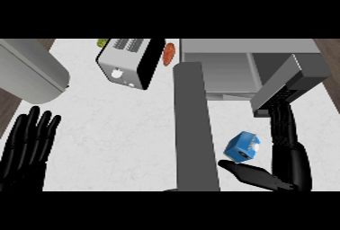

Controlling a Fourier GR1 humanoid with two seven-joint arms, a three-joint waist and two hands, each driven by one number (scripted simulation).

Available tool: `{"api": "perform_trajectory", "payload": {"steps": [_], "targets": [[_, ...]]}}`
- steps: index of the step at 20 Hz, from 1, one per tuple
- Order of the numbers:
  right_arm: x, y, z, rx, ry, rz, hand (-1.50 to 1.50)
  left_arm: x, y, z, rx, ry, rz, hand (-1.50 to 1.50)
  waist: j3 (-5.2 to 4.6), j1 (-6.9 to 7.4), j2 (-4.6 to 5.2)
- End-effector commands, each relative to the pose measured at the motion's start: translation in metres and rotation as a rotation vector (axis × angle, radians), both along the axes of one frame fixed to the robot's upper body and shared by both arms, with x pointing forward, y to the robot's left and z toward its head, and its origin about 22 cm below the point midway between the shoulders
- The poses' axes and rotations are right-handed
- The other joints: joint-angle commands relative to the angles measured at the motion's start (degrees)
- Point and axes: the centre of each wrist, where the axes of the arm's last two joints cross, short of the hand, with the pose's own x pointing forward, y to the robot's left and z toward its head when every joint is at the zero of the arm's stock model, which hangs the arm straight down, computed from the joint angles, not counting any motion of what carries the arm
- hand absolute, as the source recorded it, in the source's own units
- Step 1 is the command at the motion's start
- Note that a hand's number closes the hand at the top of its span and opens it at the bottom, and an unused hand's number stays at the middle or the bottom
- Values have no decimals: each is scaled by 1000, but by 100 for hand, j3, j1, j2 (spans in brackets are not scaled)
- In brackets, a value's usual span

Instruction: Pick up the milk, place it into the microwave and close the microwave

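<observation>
I looked down on a white, faintly veined counter. Dark wooden floor showed beyond its left edge. Toaster stood near the far edge; large grey rounded body over the far-left corner. Even light.

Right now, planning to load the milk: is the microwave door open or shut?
Open. The microwave door sticks out over the counter toward the lower edge, leaving the microwave interior exposed beside it.

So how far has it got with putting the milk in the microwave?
Early on. The microwave door already stands open. The right robot hand is open beside the blue milk carton, not yet holding it. Still to do: grasp it, put it inside the microwave, shut the door.
</observation>
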Motion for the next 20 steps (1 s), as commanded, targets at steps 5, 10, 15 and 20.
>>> {"api": "perform_trajectory", "payload": {"steps": [5, 10, 15, 20], "targets": [[-24, -19, -54, 3, 53, -68, -150, -18, -9, 1, -10, 9, -5, -150, 0, -3, -2], [-27, -35, -104, 11, 50, -77, -150, -13, -2, 9, -15, 14, -1, -150, 2, -2, 4], [-11, -39, -131, 36, 51, -62, -150, -13, -12, -6, 10, -11, -10, -150, 1, 12, 4], [9, -43, -144, 76, 43, -57, -150, -28, -16, 12, 13, 27, -11, -150, 2, 27, 4]]}}
